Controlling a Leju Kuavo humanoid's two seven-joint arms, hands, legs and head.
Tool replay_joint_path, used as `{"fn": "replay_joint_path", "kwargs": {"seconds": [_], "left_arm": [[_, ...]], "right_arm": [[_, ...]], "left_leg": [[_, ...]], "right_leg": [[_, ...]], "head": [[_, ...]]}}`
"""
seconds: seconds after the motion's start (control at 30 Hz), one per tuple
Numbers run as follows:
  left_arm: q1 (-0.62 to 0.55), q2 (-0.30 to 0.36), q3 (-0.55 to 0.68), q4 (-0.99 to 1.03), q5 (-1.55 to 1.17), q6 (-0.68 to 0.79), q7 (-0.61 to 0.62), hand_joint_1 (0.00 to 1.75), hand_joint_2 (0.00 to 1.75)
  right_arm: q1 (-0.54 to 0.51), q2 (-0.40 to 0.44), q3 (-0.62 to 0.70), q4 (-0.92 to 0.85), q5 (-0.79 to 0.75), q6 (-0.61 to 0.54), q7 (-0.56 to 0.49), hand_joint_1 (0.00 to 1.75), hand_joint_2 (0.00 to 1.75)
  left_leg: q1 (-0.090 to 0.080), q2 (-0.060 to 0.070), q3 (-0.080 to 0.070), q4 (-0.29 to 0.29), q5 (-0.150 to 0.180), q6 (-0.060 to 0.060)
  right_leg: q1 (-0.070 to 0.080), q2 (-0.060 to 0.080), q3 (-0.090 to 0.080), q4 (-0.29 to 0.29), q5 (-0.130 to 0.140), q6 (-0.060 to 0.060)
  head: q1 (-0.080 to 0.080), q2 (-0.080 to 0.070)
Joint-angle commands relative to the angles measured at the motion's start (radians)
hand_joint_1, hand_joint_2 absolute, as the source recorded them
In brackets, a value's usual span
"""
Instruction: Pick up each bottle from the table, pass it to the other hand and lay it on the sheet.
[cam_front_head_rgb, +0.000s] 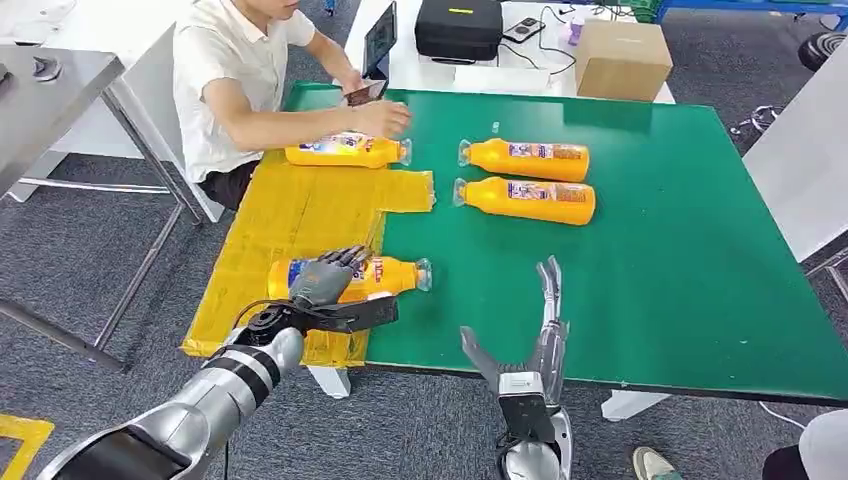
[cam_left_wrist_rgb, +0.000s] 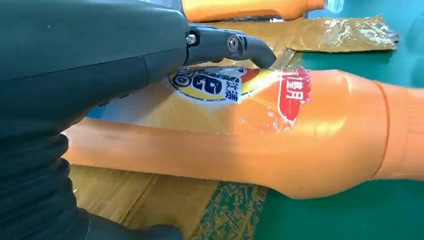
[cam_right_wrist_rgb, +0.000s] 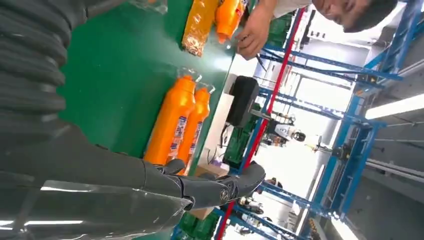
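Lower left of frame: my left hand (cam_front_head_rgb: 325, 280) has its fingers (cam_left_wrist_rgb: 227, 45) draped over the near bottle (cam_front_head_rgb: 385, 277), lying on the yellow sheet (cam_front_head_rgb: 290, 215) with its neck over the green bench (cam_front_head_rgb: 650, 270); I judge it not held. Right hand (cam_front_head_rgb: 545, 320) open, holding nothing, at the bench's near edge. Mid-frame, two bottles (cam_front_head_rgb: 528, 178) wait on open green. Upper left, a person's hand (cam_front_head_rgb: 385, 118) is near the far bottle (cam_front_head_rgb: 345, 150) on the sheet.

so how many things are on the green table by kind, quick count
orange bottles: 4
yellow sheet: 1
total: 5
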Motion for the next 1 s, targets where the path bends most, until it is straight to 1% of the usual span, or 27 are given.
{"fn": "replay_joint_path", "kwargs": {"seconds": [0.03,0.13,0.17,0.2,0.23,0.27,0.33,0.4,0.47,0.5,0.73,0.77,0.8,0.83,0.87,0.9,0.93,0.97,1.0], "left_arm": [[0.042,-0.040,0.049,-0.096,0.070,0.021,-0.087,0.00,1.75],[0.107,-0.054,0.051,-0.278,0.132,0.062,-0.142,0.00,1.75],[0.127,-0.055,0.045,-0.326,0.152,0.058,-0.142,0.00,1.75],[0.138,-0.054,0.035,-0.354,0.163,0.049,-0.140,0.00,1.75],[0.154,-0.060,0.045,-0.388,0.245,-0.033,-0.141,0.00,1.75],[0.166,-0.049,0.014,-0.425,0.245,-0.031,-0.141,0.00,1.75],[0.167,-0.047,0.000,-0.433,0.236,-0.019,-0.135,0.00,1.75],[0.171,-0.044,-0.031,-0.456,0.243,0.000,-0.138,0.00,1.75],[0.179,-0.041,-0.054,-0.485,0.276,-0.006,-0.138,0.00,1.75],[0.188,-0.038,-0.074,-0.512,0.295,-0.006,-0.152,0.00,1.75],[0.188,-0.038,-0.074,-0.512,0.295,-0.006,-0.152,0.00,1.75],[0.206,-0.034,-0.097,-0.552,0.317,0.003,-0.170,0.00,1.75],[0.228,-0.036,-0.102,-0.584,0.346,0.001,-0.182,0.00,1.75],[0.257,-0.032,-0.116,-0.624,0.359,0.005,-0.187,0.00,1.75],[0.307,-0.036,-0.117,-0.680,0.391,0.024,-0.198,0.00,1.75],[0.352,-0.051,-0.107,-0.723,0.410,0.078,-0.223,0.00,1.75],[0.422,-0.093,-0.084,-0.775,0.485,0.138,-0.243,0.00,1.75],[0.438,-0.090,-0.116,-0.789,0.491,0.161,-0.241,0.00,1.75],[0.440,-0.089,-0.126,-0.791,0.494,0.170,-0.238,0.00,1.75]], "right_arm": [[-0.023,-0.022,0.008,0.044,0.015,0.003,0.000,0.00,1.75],[-0.002,-0.015,-0.017,0.020,0.032,0.003,0.000,0.00,1.75],[0.001,-0.015,-0.020,0.018,0.035,0.003,0.000,0.00,1.75],[0.003,-0.013,-0.024,0.017,0.042,0.003,0.000,0.00,1.75],[0.007,-0.011,-0.032,0.014,0.049,0.003,0.000,0.00,1.75],[0.013,-0.010,-0.037,0.009,0.052,0.003,0.000,0.00,1.75],[0.016,-0.008,-0.042,0.006,0.057,0.003,0.000,0.00,1.75],[0.018,-0.006,-0.049,0.013,0.080,0.003,0.000,0.00,1.75],[0.019,0.009,-0.091,0.051,0.178,0.003,0.000,0.00,1.75],[0.019,0.009,-0.108,0.047,0.200,0.003,0.000,0.00,1.75],[0.019,0.009,-0.108,0.047,0.200,0.003,0.000,0.00,1.75],[0.009,0.003,-0.138,0.086,0.254,0.003,0.000,0.00,1.75],[0.000,-0.001,-0.179,0.135,0.353,0.003,0.025,0.00,1.75],[-0.019,-0.035,-0.181,0.181,0.456,0.003,0.100,0.00,1.75],[-0.041,-0.078,-0.199,0.235,0.551,0.003,0.191,0.00,1.75],[-0.047,-0.100,-0.247,0.255,0.677,0.003,0.256,0.00,1.75],[-0.052,-0.126,-0.299,0.278,0.760,0.003,0.306,0.00,1.75],[-0.050,-0.137,-0.320,0.289,0.736,0.003,0.272,0.00,1.75],[-0.050,-0.137,-0.327,0.292,0.734,0.003,0.263,0.00,1.75]], "left_leg": [[0.000,0.001,0.001,-0.001,0.000,0.000],[0.000,-0.001,0.000,0.000,0.000,0.000],[0.001,-0.001,0.000,0.000,-0.001,0.000],[0.000,0.000,-0.001,0.000,0.000,0.000],[0.001,0.000,0.000,0.000,-0.001,-0.001],[0.000,0.000,-0.001,0.000,-0.001,0.000],[0.001,0.000,-0.001,0.000,-0.001,-0.001],[0.000,0.000,-0.004,0.000,0.000,-0.001],[0.000,0.000,-0.005,0.000,0.000,-0.001],[0.001,0.000,-0.003,0.000,-0.001,-0.001],[0.001,0.001,-0.003,0.000,-0.001,-0.001],[0.000,0.001,-0.004,0.000,0.000,0.000],[0.001,0.001,-0.003,-0.001,-0.001,-0.001],[0.000,0.000,-0.003,-0.001,0.000,0.000],[0.001,0.001,-0.001,-0.002,0.000,-0.001],[0.000,0.001,0.000,-0.003,0.000,0.000],[0.000,0.001,-0.001,-0.003,-0.001,0.000],[0.000,0.001,0.000,-0.003,-0.001,0.000],[-0.001,0.000,-0.001,-0.002,-0.001,0.001]], "right_leg": [[0.000,0.001,0.001,-0.001,0.000,-0.001],[0.000,-0.001,0.000,-0.001,0.000,-0.001],[0.001,0.000,0.001,-0.001,0.000,-0.001],[0.000,0.000,-0.001,0.000,0.000,-0.001],[0.001,0.000,0.000,-0.001,-0.001,-0.001],[0.000,0.000,-0.001,-0.001,0.000,-0.001],[0.001,0.001,0.000,-0.001,-0.001,-0.002],[0.000,0.000,-0.004,0.000,0.000,-0.001],[0.000,0.001,-0.005,0.000,0.000,-0.001],[0.001,0.000,-0.003,-0.001,-0.001,-0.002],[0.001,0.001,-0.003,-0.001,0.000,-0.002],[0.000,0.001,-0.004,-0.001,0.000,-0.001],[0.001,0.001,-0.003,-0.002,0.000,-0.002],[0.000,0.001,-0.003,-0.002,0.000,-0.001],[0.001,0.001,-0.001,-0.004,0.000,-0.002],[0.001,0.002,0.000,-0.004,0.001,-0.001],[0.000,0.001,-0.001,-0.004,0.000,0.000],[0.000,0.002,0.001,-0.005,0.000,-0.001],[0.000,0.000,0.000,-0.004,0.000,0.000]], "head": [[0.000,0.000],[0.000,0.000],[0.000,0.000],[0.000,0.000],[0.000,0.000],[0.000,0.000],[0.000,0.000],[0.000,0.000],[0.000,0.000],[0.000,0.000],[0.000,0.000],[0.000,0.000],[0.000,0.000],[0.000,0.000],[0.000,0.000],[0.000,0.000],[0.000,0.000],[0.000,0.000],[0.000,0.000]]}}
